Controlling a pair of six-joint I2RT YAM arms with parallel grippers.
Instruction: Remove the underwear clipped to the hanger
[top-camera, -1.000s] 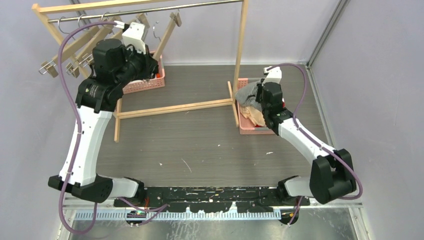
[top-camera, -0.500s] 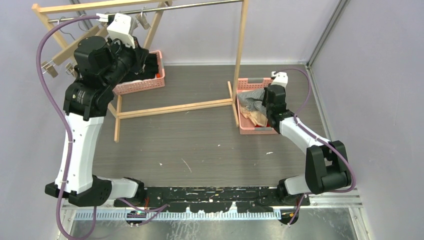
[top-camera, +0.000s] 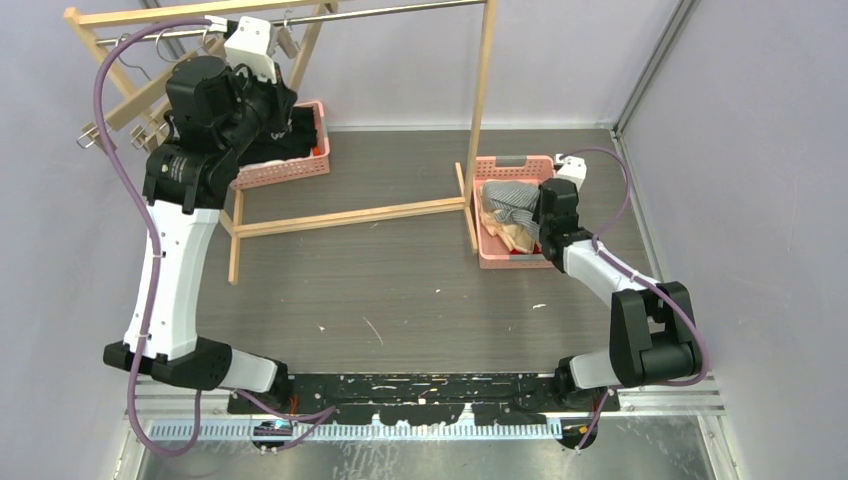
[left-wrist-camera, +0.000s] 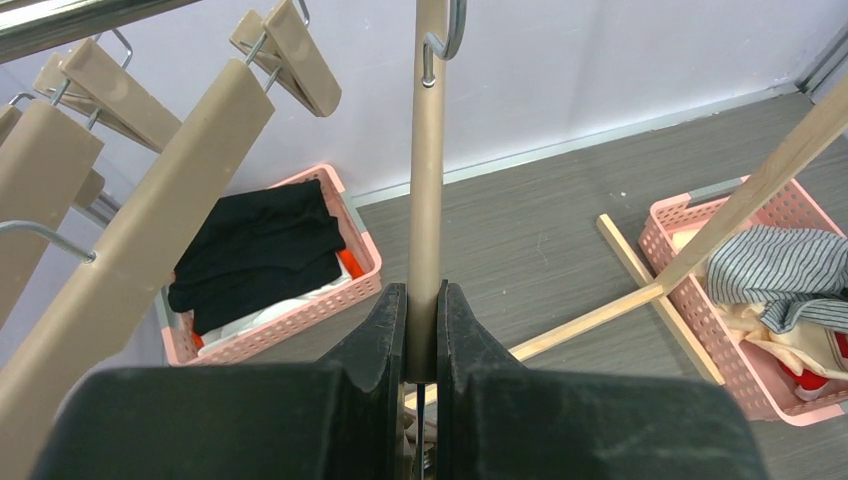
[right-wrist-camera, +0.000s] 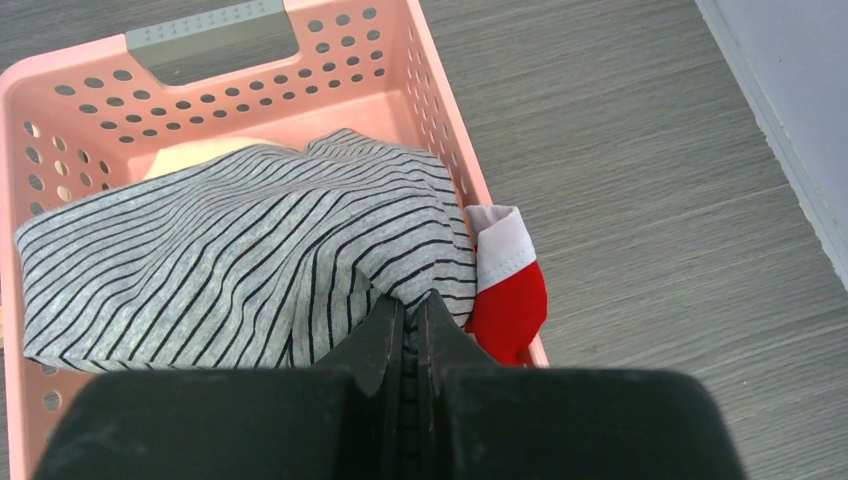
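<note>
Left claw (left-wrist-camera: 423, 305) clenched on the bar of a tan hanger (left-wrist-camera: 428, 170), held upright between the jaws. Right claw (right-wrist-camera: 411, 310) low over the pink basket (right-wrist-camera: 440, 90), jaws together, tips at the grey briefs (right-wrist-camera: 230, 270); pinching a fold or not, cannot tell. Grey briefs lie topmost in the basket, cream briefs (left-wrist-camera: 790, 345) beneath, red briefs (right-wrist-camera: 510, 300) against the basket wall.

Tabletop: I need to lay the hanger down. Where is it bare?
Bare: the wide stretch between the rack's base rail and the arm bases. Crowded: the right basket, heaped with underwear, and the left basket, holding black clothes.
</note>
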